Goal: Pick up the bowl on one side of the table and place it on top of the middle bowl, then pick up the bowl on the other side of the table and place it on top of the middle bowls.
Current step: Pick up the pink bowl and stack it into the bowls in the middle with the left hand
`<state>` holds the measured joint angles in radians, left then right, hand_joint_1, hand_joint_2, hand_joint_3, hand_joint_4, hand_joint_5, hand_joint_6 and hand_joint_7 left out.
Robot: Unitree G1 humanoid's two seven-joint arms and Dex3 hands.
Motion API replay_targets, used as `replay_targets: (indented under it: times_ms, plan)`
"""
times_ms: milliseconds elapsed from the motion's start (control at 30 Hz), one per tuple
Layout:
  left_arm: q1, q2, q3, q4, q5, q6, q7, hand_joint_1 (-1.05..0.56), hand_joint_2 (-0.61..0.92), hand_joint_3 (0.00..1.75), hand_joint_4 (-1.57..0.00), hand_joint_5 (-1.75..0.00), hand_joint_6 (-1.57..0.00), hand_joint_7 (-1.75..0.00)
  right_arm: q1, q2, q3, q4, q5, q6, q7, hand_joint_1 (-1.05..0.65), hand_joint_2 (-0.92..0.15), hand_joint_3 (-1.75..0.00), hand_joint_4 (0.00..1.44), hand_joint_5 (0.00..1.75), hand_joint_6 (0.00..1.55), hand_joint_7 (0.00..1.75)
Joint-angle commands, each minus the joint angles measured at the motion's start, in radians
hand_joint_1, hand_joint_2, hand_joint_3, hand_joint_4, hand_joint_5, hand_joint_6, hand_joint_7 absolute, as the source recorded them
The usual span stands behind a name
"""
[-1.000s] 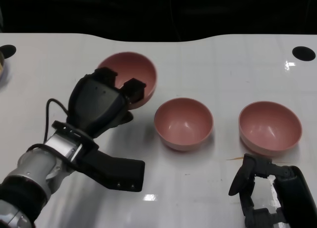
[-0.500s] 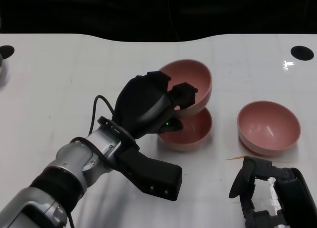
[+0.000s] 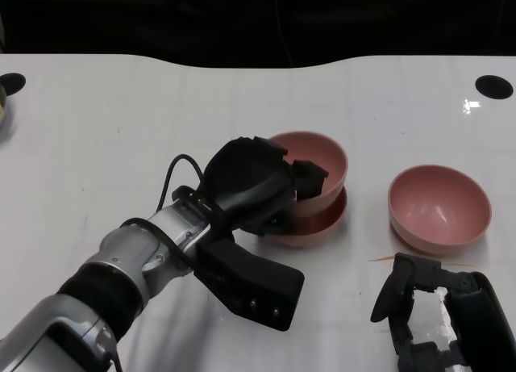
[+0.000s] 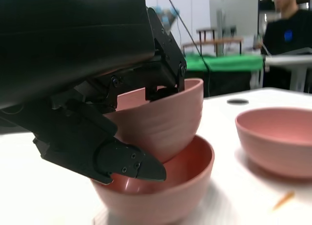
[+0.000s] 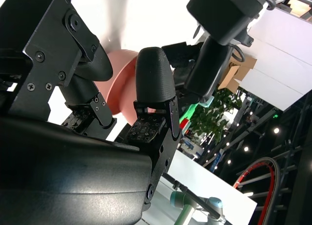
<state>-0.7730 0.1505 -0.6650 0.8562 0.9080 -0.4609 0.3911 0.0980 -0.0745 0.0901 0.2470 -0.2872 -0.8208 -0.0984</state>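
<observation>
The held bowl (image 4: 161, 117), gripped by the left hand (image 3: 250, 182), sits tilted in the middle bowl (image 4: 161, 195), clearest from the wrist.

Head view looks steeply down on the desk (image 3: 97, 98); left wrist view sits low and close, level with the stacked bowls (image 4: 161, 152), which both views share

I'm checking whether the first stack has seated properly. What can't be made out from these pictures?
- Head view: the near side of the held bowl and most of the middle bowl lie behind the left robot hand.
- Left wrist view: whether the bowl's base touches the middle bowl's floor; the lower rim hides it.
- Right robot hand: cut off by the head view's bottom edge.
- Right wrist view: the stacked bowls are mostly blocked by fingers.
</observation>
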Motion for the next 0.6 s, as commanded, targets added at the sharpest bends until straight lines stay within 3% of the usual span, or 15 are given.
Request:
replay_targets:
  times_ms: [33,67,100,200,433,600]
  plan:
    - [-0.019,0.034,0.013,-0.063,-0.039,0.011,-0.147,-0.40,0.89,0.21,-0.54,-0.91,-0.63,-0.30,0.002,-0.006,-0.004,-0.011,0.006,0.009,-0.005,0.16,-0.09,-1.75,0.96,1.75,0.89,1.42]
    - [-0.015,0.041,0.013,-0.087,-0.040,0.023,-0.183,-0.52,0.91,0.23,-0.37,-0.66,-0.48,-0.14,0.002,-0.006,-0.004,-0.011,0.006,0.010,-0.005,0.16,-0.09,-1.75,0.96,1.75,0.89,1.41]
    - [-0.008,0.047,0.015,-0.113,-0.042,0.038,-0.219,-0.60,0.91,0.27,-0.27,-0.56,-0.40,-0.08,0.000,-0.006,-0.004,-0.009,0.006,0.008,-0.005,0.16,-0.09,-1.75,0.96,1.74,0.89,1.41]
    - [0.013,0.059,0.024,-0.174,-0.060,0.071,-0.304,-0.77,0.92,0.43,-0.06,-0.40,-0.22,-0.01,-0.002,-0.006,-0.004,-0.006,0.007,0.006,-0.005,0.17,-0.09,-1.75,0.96,1.74,0.89,1.41]
    - [0.054,0.078,0.036,-0.233,-0.090,0.103,-0.397,-0.91,0.92,0.53,0.00,-0.28,-0.11,0.00,-0.003,-0.010,-0.004,-0.005,0.003,0.003,-0.005,0.17,-0.09,-1.75,0.96,1.74,0.89,1.41]
    - [0.105,0.094,0.045,-0.272,-0.087,0.111,-0.378,-0.91,0.92,0.51,0.00,-0.21,-0.10,0.00,0.001,-0.009,-0.002,-0.011,0.013,0.004,0.000,0.17,-0.09,-1.75,0.95,1.73,0.89,1.41]
